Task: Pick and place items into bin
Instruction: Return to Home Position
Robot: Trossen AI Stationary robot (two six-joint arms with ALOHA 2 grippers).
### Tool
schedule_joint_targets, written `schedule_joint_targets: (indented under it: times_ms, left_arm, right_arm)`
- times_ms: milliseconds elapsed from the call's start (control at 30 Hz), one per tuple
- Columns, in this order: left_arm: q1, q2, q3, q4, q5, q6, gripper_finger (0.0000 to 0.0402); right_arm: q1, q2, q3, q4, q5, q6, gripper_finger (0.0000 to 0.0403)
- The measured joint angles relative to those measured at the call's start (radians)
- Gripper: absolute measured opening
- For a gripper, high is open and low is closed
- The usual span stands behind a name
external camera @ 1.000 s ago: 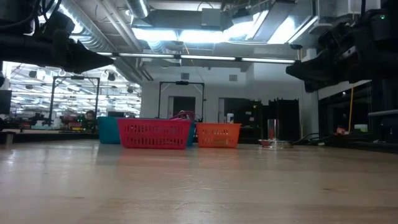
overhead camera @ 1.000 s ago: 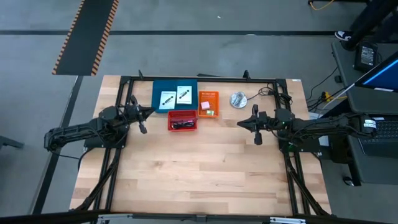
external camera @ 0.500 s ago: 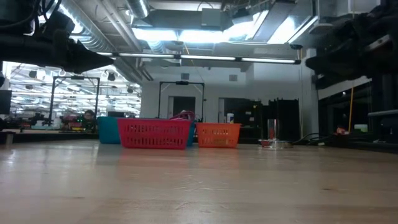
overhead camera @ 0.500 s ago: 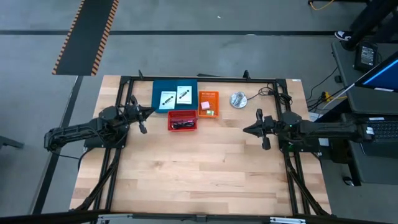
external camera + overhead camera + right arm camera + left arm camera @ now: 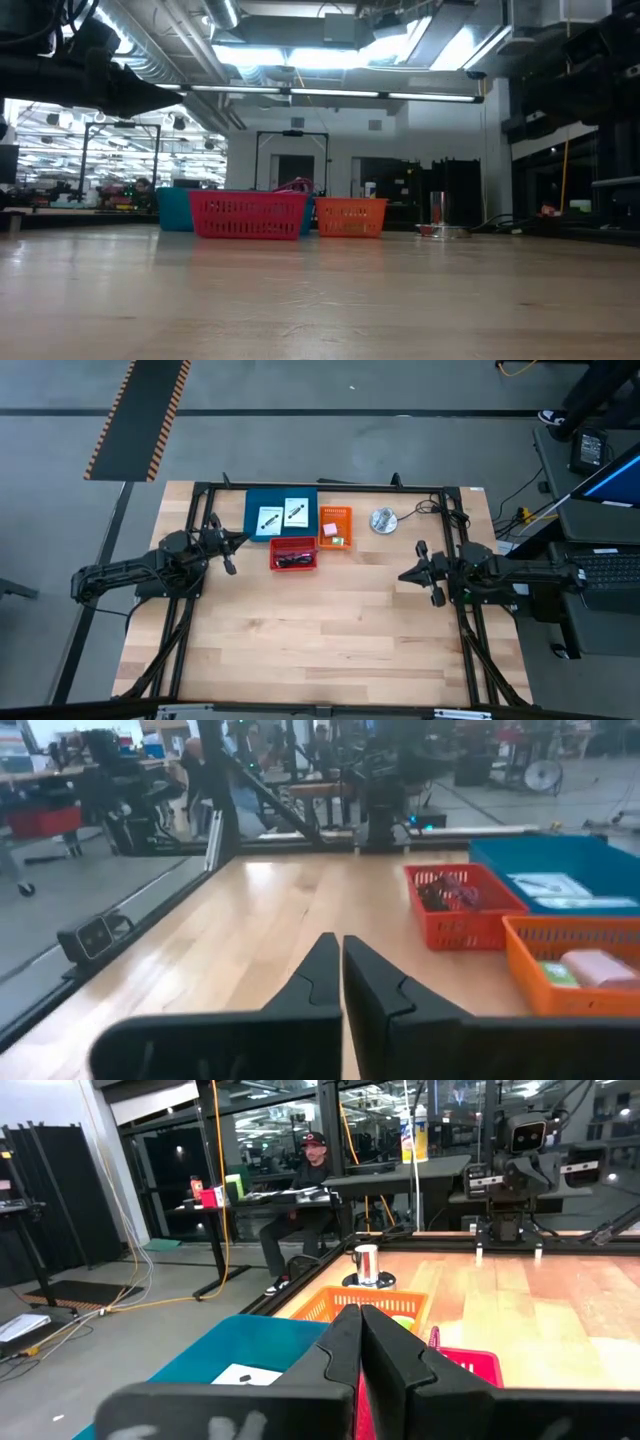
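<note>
Two white cards (image 5: 282, 515) lie flat in a blue bin (image 5: 254, 500). Coiled black and dark-red cables (image 5: 292, 559) sit in a red basket (image 5: 293, 543). A pink cube (image 5: 330, 529) and a green piece (image 5: 339, 541) rest in an orange basket (image 5: 335, 513). My left gripper (image 5: 234, 544) hovers shut just left of the red basket, above the table; its wrist view shows the fingers (image 5: 345, 1342) closed. My right gripper (image 5: 404, 575) is shut too (image 5: 341, 963) and hangs over bare wood to the right of the baskets, pointing toward them.
A small shiny metal cup on a round base (image 5: 383, 520) stands right of the orange basket, with cables (image 5: 440, 512) to its right. A black frame (image 5: 330, 487) runs around the table. Open wood (image 5: 320, 630) spreads across the near half. A person sits beyond the table (image 5: 305, 1180).
My right gripper has drawn back toward the table's right edge and a little toward the near edge, away from the baskets, staying shut. The left arm and all items have kept still.
</note>
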State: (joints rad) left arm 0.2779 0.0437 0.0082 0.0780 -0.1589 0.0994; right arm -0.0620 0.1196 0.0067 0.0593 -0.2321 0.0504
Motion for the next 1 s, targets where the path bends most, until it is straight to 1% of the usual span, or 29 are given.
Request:
schedule_joint_targets:
  times_ms: [167,1000]
  left_arm:
    - [0.0,0.0,0.0,0.0,0.0,0.0,0.0008]
    - [0.0,0.0,0.0,0.0,0.0,0.0,0.0007]
  right_arm:
    - [0.0,0.0,0.0,-0.002,0.001,0.058,0.0001]
    - [0.0,0.0,0.0,-0.001,0.002,0.049,0.0]
